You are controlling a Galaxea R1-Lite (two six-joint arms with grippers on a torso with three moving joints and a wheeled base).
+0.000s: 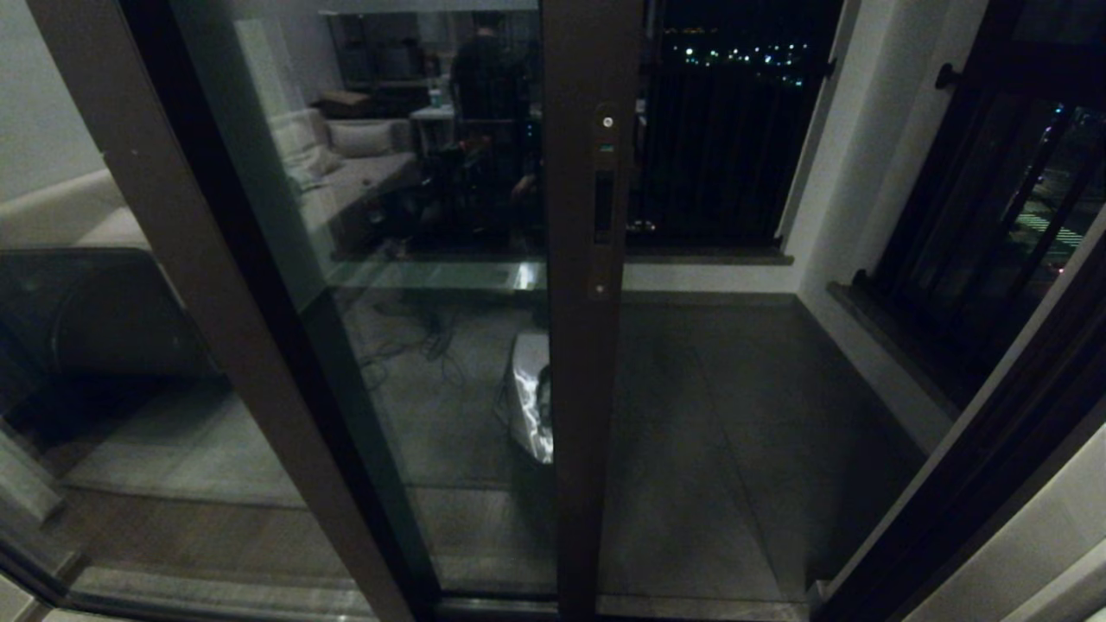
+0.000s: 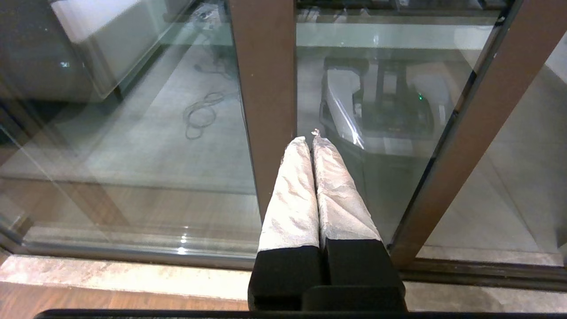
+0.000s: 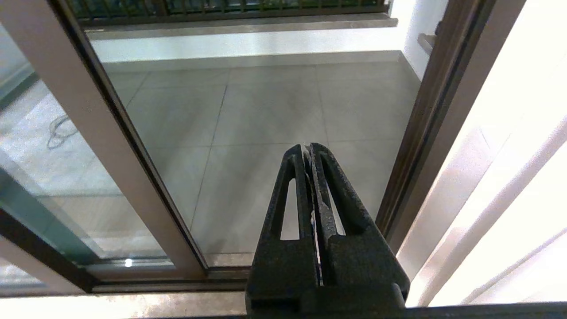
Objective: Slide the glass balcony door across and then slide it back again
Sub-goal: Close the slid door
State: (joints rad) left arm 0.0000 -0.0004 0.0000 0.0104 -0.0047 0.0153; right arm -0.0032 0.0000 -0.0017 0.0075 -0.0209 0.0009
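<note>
Looking down from the head cam: the glass balcony door is slid partway, its dark brown stile standing about mid-frame w/ the narrow black handle slot and small screws above and below it. Opening to the right of the stile shows the balcony floor, a white low wall and black barred railings w/ city lights behind. A wider plain brown post slants through the left side. Glass reflects a sofa, a person's dark shape and cables on the floor. No arm or gripper shows in this view. No readable writing or labels anywhere.

Left wrist cam: left gripper has its two pale wrapped fingers pressed together, nothing between them. Tips sit close in front of the brown post, whether touching I can't tell. Door stile slants farther off. Glass between reflects a white robot base w/ a green light; a cable loop lies on the floor.

Right wrist cam: right gripper is closed too, black ribbed fingers tip to tip, holding nothing. It points at the open gap over grey floor tiles, door stile to one side, dark door jamb and white wall to the other, apart from both.
</note>
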